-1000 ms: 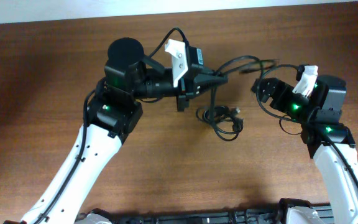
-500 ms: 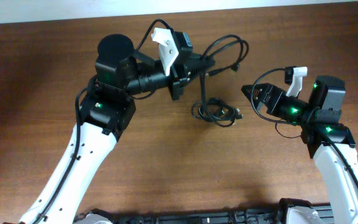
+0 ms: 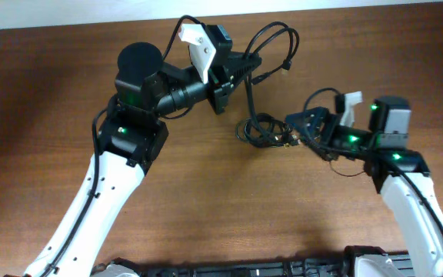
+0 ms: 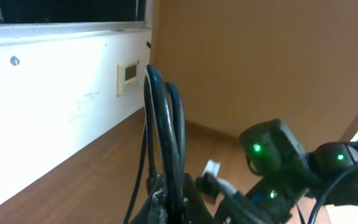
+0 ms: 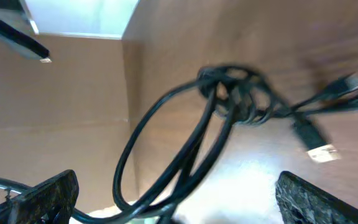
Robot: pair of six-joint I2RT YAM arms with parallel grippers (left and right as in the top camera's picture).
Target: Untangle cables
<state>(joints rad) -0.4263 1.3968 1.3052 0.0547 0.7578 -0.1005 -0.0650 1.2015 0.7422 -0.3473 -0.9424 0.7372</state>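
The cables are thin black cords. One knotted bundle (image 3: 263,132) hangs above the table, and a loop (image 3: 274,42) rises from it. My left gripper (image 3: 246,68) is shut on this loop and holds it above the table; in the left wrist view the cords (image 4: 165,130) stand up out of the jaws (image 4: 174,202). My right gripper (image 3: 294,127) is open, right beside the bundle's right side. In the right wrist view the knot (image 5: 234,93) and a plug (image 5: 319,151) lie ahead, and cords pass between the wide-open fingers (image 5: 179,190).
The brown wooden table (image 3: 37,115) ends at a white wall strip (image 3: 68,11) along the far edge. The right arm (image 4: 278,155) with green lights shows in the left wrist view. Thicker arm wiring (image 3: 344,165) hangs by the right wrist.
My left gripper has moved the cable loop towards the far edge. My right gripper has moved left, to the bundle.
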